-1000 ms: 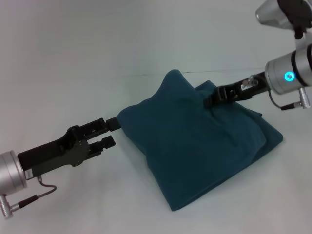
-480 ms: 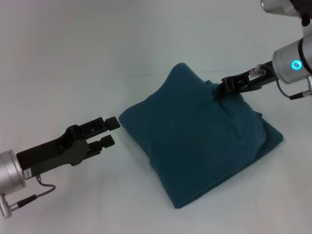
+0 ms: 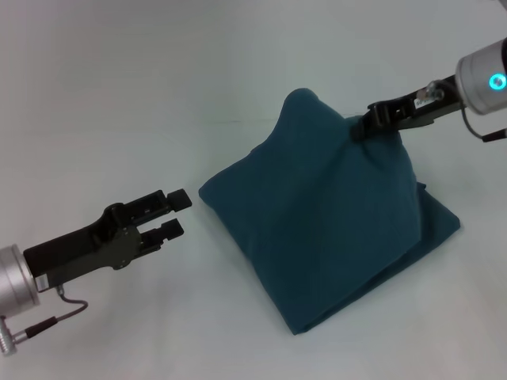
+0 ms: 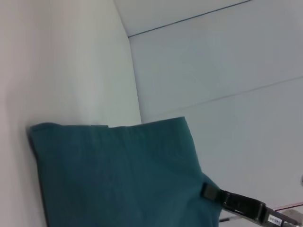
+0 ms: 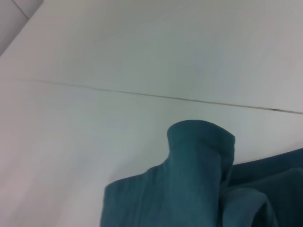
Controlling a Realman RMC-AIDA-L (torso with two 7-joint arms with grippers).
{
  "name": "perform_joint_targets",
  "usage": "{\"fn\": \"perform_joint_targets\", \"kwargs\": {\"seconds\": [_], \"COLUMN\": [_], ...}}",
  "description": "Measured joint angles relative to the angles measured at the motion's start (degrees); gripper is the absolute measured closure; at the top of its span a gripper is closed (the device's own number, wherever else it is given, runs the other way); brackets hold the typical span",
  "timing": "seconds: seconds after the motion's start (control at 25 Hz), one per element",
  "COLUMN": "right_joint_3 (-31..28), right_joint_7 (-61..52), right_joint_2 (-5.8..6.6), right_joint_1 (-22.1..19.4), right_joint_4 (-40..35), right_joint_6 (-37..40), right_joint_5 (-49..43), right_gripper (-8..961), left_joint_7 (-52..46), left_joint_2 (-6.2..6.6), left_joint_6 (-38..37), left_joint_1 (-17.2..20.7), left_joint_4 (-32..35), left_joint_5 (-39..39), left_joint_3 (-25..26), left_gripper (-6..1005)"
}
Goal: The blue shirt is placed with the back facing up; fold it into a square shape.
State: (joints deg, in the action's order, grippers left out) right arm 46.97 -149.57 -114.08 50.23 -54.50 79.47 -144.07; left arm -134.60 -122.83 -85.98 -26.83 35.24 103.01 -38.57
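Nearest in the head view, the left gripper (image 3: 176, 214) reaches in from the lower left, its two fingers apart and empty, tips just beside the near-left corner of the shirt (image 3: 325, 229) without touching it. The shirt lies folded on the white table (image 3: 119, 95), its near edges flat and its far part pulled up into a peak. At that peak the right gripper (image 3: 366, 127) comes in from the upper right, its jaws closed on a pinch of fabric, holding it lifted. The left wrist view adds the shirt (image 4: 118, 175) side-on, with its flat corner on the table and the right gripper (image 4: 210, 193) biting the raised edge. The right wrist view shows none of its own fingers, only the shirt (image 5: 189, 189) with a rounded fold standing up before a thin seam in the table (image 5: 118, 56).
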Motion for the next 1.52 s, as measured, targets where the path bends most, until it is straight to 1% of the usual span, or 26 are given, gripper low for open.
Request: {"fn": "perform_joint_targets", "kwargs": {"seconds": [0.2,0.4,0.64,0.88,1.0,1.16,1.36,1.4,1.52], "right_joint_3": [-2.2,-2.4,-2.0,-1.9,-1.3,0.0,3.0,3.0,3.4], "right_joint_7": [0.1,-0.1,0.3,1.1,2.1,2.9,2.5,2.5,2.4], "right_joint_2": [0.09,0.45,0.45,1.11,1.23,0.74,0.03,0.03,-0.47], "right_joint_1": [-0.1,-0.1,-0.7,-1.3,-1.3,-1.3,-0.4,-0.4,-0.1], "right_joint_4": [-2.7,-2.8,1.6,8.5,11.3,13.7,15.1,15.1,15.3], "right_joint_6": [2.9,2.9,-0.6,-7.2,-11.2,-16.2,-21.5,-21.5,-22.9], "right_joint_5": [0.8,-0.3,-4.0,-6.4,-6.4,-6.4,-6.5,-6.5,-6.5], "right_gripper": [887,888,887,887,888,888,888,888,887], "left_joint_7": [0.0,0.0,-0.1,-0.2,-0.2,-0.2,-0.1,-0.1,-0.1], "left_joint_2": [0.03,0.05,-0.03,-0.19,-0.2,-0.22,-0.22,-0.22,-0.22], "left_joint_6": [0.2,0.3,0.3,0.3,0.3,0.3,0.3,0.3,0.4], "left_joint_1": [0.0,-0.2,-0.1,0.0,0.0,0.2,0.3,0.3,0.1], "left_joint_4": [0.0,0.0,0.0,0.0,0.0,-0.6,-1.0,-1.0,-1.0], "left_joint_5": [0.0,0.0,0.0,0.0,0.0,0.0,0.0,0.0,0.0], "left_joint_3": [0.3,0.3,0.2,0.2,0.3,0.3,0.3,0.3,0.3], "left_gripper": [266,266,267,267,267,266,266,266,267]}}
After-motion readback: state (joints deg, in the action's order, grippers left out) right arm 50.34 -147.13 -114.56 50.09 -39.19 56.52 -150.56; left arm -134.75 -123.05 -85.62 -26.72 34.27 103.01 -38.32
